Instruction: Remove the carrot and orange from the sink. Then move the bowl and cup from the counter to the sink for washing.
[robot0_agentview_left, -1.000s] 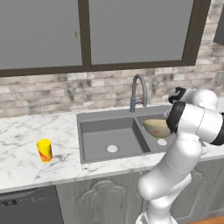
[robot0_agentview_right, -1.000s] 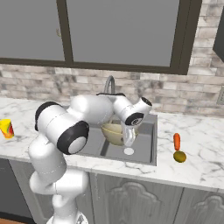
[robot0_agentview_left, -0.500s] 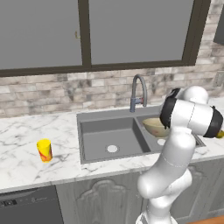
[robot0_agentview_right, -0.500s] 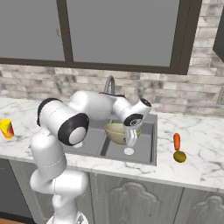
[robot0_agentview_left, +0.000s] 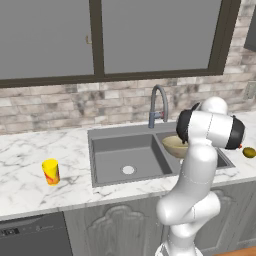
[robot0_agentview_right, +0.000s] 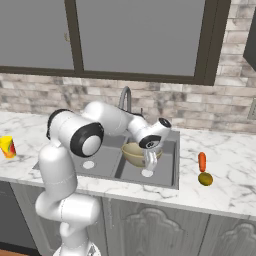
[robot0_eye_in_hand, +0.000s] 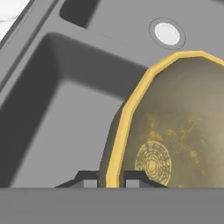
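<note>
Half the bowl (robot0_eye_in_hand: 175, 127) behind arm.

Centre of frame: gripper (robot0_agentview_right: 150, 162) pinching the rim of the bowl (robot0_agentview_right: 137, 154) over the sink (robot0_agentview_right: 165, 172). Right: carrot (robot0_agentview_right: 202, 161) and orange (robot0_agentview_right: 205, 178) on the counter (robot0_agentview_right: 230, 175). Far left: cup (robot0_agentview_right: 7, 147).

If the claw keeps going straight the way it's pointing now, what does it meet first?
The claw is shut on the bowl rim, pointing down into a sink basin. The bowl would likely meet the basin floor first; depth is unclear.
</note>
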